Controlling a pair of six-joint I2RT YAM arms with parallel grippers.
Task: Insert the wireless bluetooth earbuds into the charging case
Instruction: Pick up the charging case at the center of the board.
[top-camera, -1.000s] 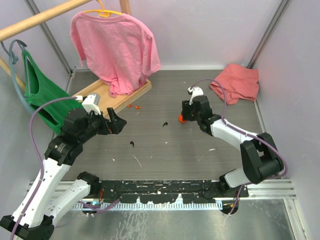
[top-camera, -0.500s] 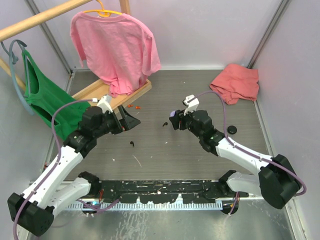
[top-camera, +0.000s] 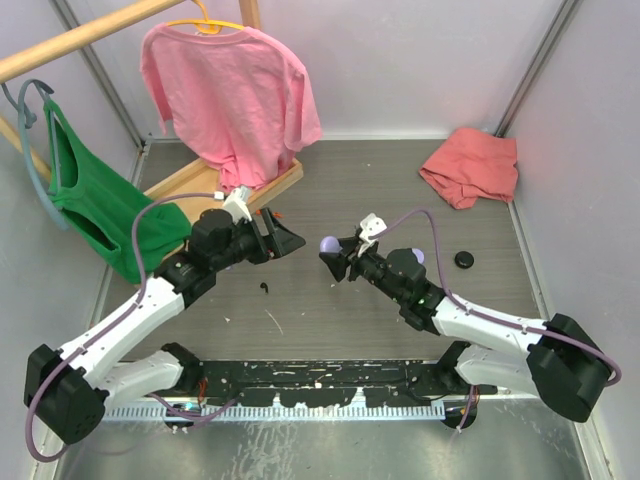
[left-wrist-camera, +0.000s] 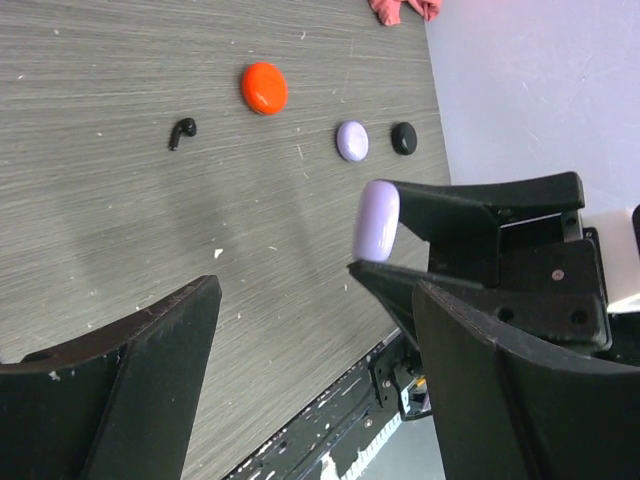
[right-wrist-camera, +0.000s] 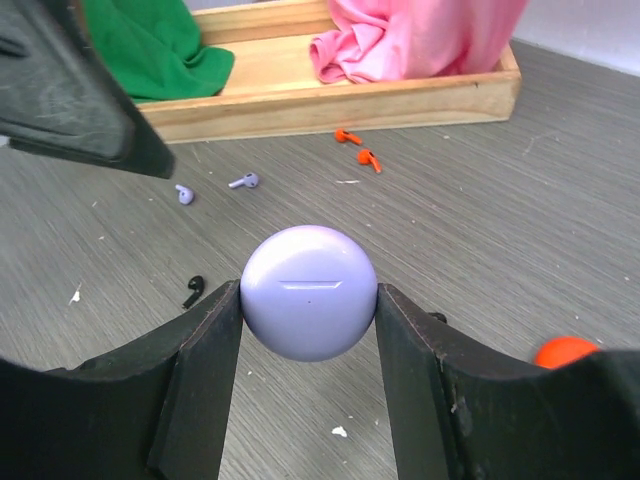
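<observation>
- The left end effector (top-camera: 295, 240) hangs over the counter (top-camera: 330, 320) beside the wooden tray (top-camera: 190, 180), its jaws wide apart and holding nothing.
- The lilac earbuds (right-wrist-camera: 243, 181) lie loose on the counter in front of that tray. The orange-red pair (right-wrist-camera: 368, 158) is close by and one black earbud (right-wrist-camera: 192, 290) sits further out. None is seated, so we judge the whole insertion is still to do.
- Each earbud lies flat, its stem running along the counter rather than upright; the tips are too small to read.
- The right end effector (right-wrist-camera: 308, 292) pinches a lilac case (left-wrist-camera: 375, 220) by its rim, raised off the counter with its round face toward the wrist camera. We see no open lid — it likely needs opening first.
</observation>
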